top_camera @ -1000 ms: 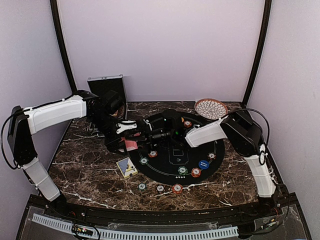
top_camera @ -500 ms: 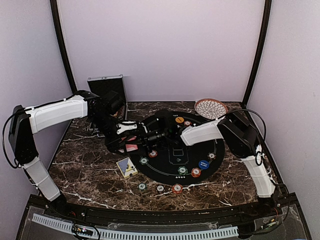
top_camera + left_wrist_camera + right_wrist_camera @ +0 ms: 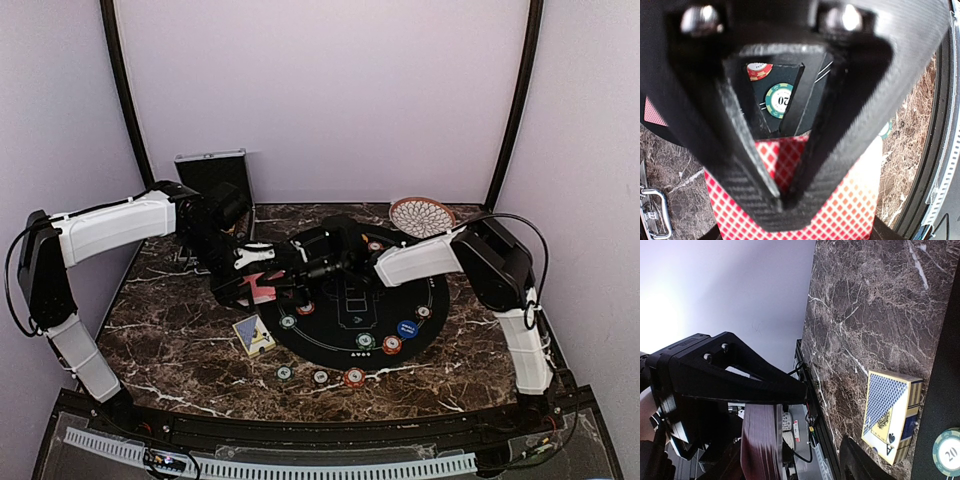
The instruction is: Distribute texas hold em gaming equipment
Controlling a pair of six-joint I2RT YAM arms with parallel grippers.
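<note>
My left gripper (image 3: 262,286) is shut on a stack of red-backed playing cards (image 3: 845,200), held above the table at the left rim of the round black mat (image 3: 437,298). In its wrist view the left gripper (image 3: 785,205) pinches the cards, with a green chip (image 3: 779,100) and a red chip (image 3: 759,71) below. My right gripper (image 3: 296,268) reaches in from the right. In the right wrist view the right gripper (image 3: 790,462) is open, and the edge of the stack (image 3: 760,440) stands between its fingers. Several chips (image 3: 365,340) lie on the mat and in front of it.
A blue card box (image 3: 254,335) lies on the marble left of the mat and shows as the card box (image 3: 890,415) in the right wrist view. A silver case (image 3: 212,172) stands open at the back left. A woven dish (image 3: 421,216) sits at the back right.
My right gripper has stayed at the stack held by the left gripper, and its jaws have narrowed somewhat. The left arm has stayed where it was.
</note>
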